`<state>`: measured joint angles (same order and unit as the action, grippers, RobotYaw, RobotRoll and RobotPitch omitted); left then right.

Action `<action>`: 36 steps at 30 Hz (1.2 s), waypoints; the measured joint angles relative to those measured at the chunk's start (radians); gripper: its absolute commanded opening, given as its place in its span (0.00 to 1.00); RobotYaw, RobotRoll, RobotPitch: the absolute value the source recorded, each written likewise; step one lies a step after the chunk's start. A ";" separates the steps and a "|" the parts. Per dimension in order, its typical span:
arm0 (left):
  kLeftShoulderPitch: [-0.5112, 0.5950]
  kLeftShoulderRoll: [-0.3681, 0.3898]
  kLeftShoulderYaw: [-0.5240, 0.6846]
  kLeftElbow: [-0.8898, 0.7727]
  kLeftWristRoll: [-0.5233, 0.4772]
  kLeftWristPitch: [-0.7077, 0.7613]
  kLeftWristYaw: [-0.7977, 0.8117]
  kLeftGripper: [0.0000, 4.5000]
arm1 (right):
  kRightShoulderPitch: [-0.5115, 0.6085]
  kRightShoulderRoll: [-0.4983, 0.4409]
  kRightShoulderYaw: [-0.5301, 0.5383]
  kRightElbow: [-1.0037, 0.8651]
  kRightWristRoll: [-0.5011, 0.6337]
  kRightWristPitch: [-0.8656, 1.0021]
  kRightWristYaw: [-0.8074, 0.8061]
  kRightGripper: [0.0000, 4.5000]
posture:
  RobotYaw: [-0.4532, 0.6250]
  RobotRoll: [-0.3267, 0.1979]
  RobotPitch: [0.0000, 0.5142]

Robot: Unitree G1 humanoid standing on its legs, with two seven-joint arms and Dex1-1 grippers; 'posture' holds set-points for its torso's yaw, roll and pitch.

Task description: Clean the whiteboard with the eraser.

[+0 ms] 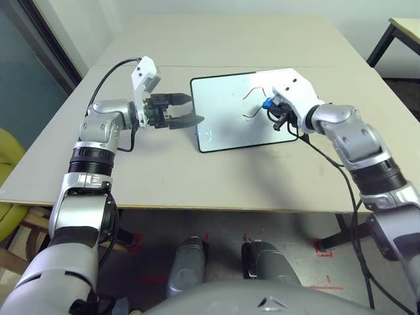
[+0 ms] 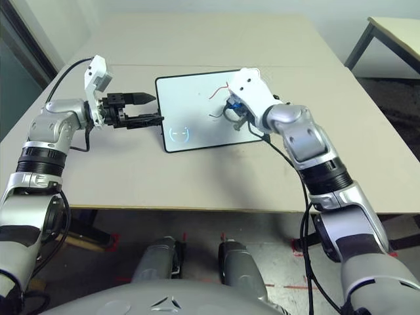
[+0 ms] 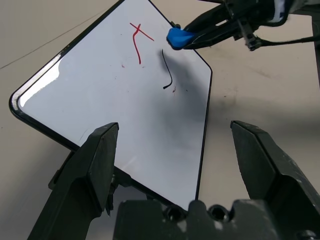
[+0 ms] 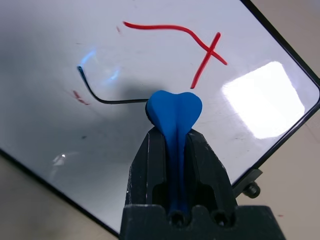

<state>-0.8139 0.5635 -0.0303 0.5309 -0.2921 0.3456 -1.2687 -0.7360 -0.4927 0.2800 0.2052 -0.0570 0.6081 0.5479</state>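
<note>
Right wrist view shows the right gripper (image 4: 176, 107) clenched on the eraser (image 4: 175, 112), whose blue tip sits at the end of the black stroke (image 4: 107, 97) on the whiteboard (image 4: 260, 100). I cannot tell whether the tip is pressed to the surface or just off it.

Risks, judged from this position, largest item first:
- Bench (image 1: 164, 177): none noted.
- Whiteboard, propped at a tilt in mid-bench: nothing clamps it. The left gripper (image 1: 190, 109) stands beside its near corner with fingers spread and released, so a firm wipe could push the board back or tip it.
- Eraser: held by a narrow pinch with most of its length between the fingers; a sideways stroke could twist it loose.
- Marks: too light a press would smear rather than lift them.

Count:
- Bench: one.
- Whiteboard: one.
- Grippers: two.
- Eraser: one.
- Marks: one red crossed squiggle (image 4: 200, 45), one black stroke, and a few faint red specks (image 4: 80, 97).
</note>
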 measured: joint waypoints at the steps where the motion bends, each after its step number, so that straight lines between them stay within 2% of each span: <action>1: 0.000 0.000 0.000 0.000 0.000 0.000 0.000 1.00 | -0.001 0.002 0.003 0.014 -0.008 -0.009 -0.002 0.07 | 0.57 0.62 0.06; 14: -0.004 0.000 0.002 0.000 0.000 0.000 0.001 1.00 | -0.047 0.069 0.002 0.148 -0.065 -0.071 -0.010 0.07 | 0.57 0.62 0.06; 29: -0.005 0.001 0.002 0.000 0.000 0.000 0.003 1.00 | -0.070 0.152 0.021 0.154 -0.100 -0.081 0.005 0.07 | 0.57 0.62 0.06; 36: -0.005 0.001 0.002 0.000 0.000 0.000 0.003 1.00 | -0.070 0.144 0.021 0.161 -0.116 -0.095 0.009 0.06 | 0.56 0.62 0.07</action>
<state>-0.8192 0.5641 -0.0284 0.5310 -0.2921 0.3453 -1.2658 -0.8060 -0.3485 0.3006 0.3667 -0.1732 0.5130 0.5567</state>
